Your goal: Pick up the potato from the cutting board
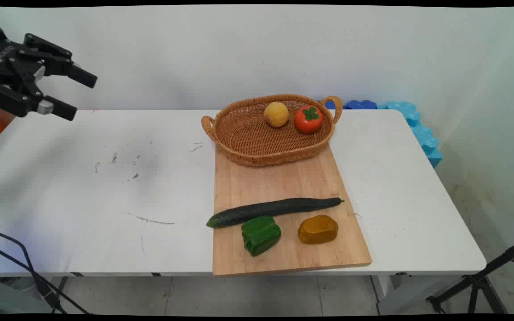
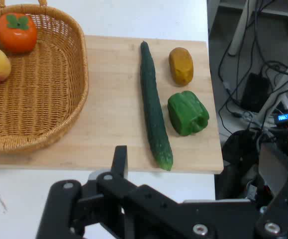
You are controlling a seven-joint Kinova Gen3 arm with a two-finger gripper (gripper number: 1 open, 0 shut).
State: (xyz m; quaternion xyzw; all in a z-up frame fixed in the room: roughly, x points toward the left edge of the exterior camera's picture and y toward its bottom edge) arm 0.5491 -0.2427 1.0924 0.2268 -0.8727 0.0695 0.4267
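Bumpy long cucumber (image 1: 275,211) beside woven oval basket (image 1: 257,147).

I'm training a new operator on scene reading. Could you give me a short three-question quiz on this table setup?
1. True or false: the cucumber lies inside the basket.
2. Which two things lie in the basket?
A. peach and persimmon
B. green pepper and cucumber
C. persimmon and green pepper
3. Fill in: the gripper is raised over the table's ____ end in the main view, touching nothing.

Key
1. False: it lies on the board, beside the green pepper and a brownish-yellow piece.
2. A: the peach and persimmon.
3. left
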